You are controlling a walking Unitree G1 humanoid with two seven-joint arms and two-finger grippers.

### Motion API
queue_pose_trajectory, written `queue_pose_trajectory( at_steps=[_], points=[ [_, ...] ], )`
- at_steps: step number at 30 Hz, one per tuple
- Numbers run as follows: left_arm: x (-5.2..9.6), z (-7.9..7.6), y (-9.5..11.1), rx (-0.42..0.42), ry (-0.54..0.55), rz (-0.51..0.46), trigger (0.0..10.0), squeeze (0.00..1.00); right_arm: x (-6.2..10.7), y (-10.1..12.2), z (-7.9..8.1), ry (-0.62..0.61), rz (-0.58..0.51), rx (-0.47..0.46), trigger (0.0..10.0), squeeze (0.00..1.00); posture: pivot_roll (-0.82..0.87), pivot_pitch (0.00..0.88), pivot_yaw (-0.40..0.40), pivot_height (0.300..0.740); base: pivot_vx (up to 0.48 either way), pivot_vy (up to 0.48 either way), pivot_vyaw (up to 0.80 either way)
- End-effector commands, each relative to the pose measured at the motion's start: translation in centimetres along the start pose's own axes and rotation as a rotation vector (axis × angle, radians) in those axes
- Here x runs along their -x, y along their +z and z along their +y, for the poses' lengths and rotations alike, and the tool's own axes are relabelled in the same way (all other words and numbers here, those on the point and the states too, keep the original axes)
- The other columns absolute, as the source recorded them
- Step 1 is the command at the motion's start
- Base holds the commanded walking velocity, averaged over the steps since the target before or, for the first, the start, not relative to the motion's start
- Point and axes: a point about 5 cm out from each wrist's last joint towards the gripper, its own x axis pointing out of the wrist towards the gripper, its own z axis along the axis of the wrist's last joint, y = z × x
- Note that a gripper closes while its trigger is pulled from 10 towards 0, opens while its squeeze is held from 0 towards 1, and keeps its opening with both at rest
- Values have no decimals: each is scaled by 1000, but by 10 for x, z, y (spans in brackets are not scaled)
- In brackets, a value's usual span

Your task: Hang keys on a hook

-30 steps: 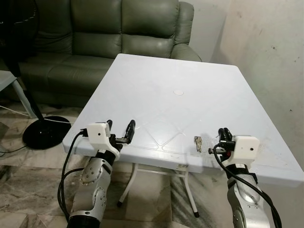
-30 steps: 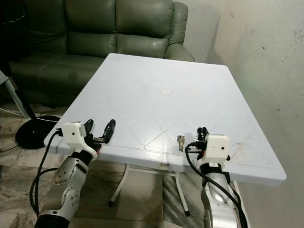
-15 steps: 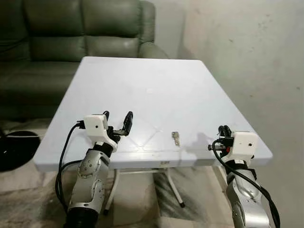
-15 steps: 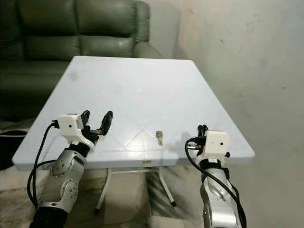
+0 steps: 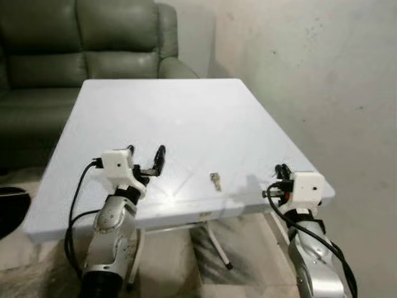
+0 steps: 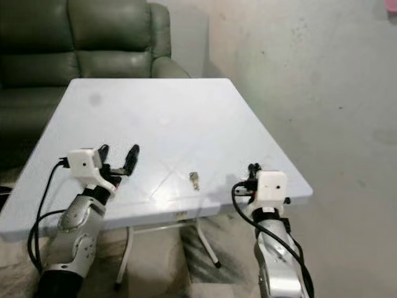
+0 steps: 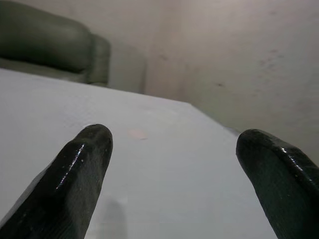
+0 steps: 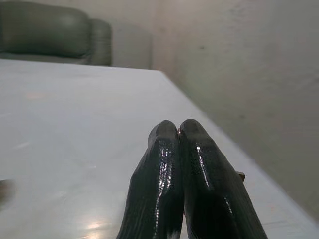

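On white tabletop [image 5: 186, 112] near its front edge, small metal keys [image 5: 215, 180], lying flat, left gripper [image 5: 144, 162] fingers spread at their 9 o'clock, right gripper [image 5: 280, 174] fingers pressed together at 3 o'clock, both apart from keys.

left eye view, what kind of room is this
Most likely a living room in a home. A dark green sofa stands against the back wall, a white plastic folding table sits in front of it with a set of keys on top, and a bare, stained wall runs along the right.
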Motion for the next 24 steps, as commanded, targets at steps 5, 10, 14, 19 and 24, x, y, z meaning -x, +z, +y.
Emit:
queue_pose_trajectory(
  at_steps=[5,10,14,19,24],
  points=[
    [0,-7,-4,18,-15,17,10000,0,1,-1,-8,-20,9,18,10000,0,-8,0,-53,740,0,-384,-788],
    [1,-7,-5,24,-7,20,10000,0,1,-1,-7,-14,13,19,10000,0,-5,0,-58,740,0,-364,-788],
    [1,-7,-5,28,0,23,10000,0,1,-1,-7,-14,14,21,10000,0,-5,0,-59,740,0,-250,-788],
    [1,-8,-5,95,15,9,10000,0,0,0,-8,-18,-1,21,10000,0,-6,0,-61,740,0,0,-788],
    [-1,-9,-8,86,38,49,10000,0,0,9,-3,28,-59,27,10000,0,-5,0,-62,740,0,0,0]
  ],
)
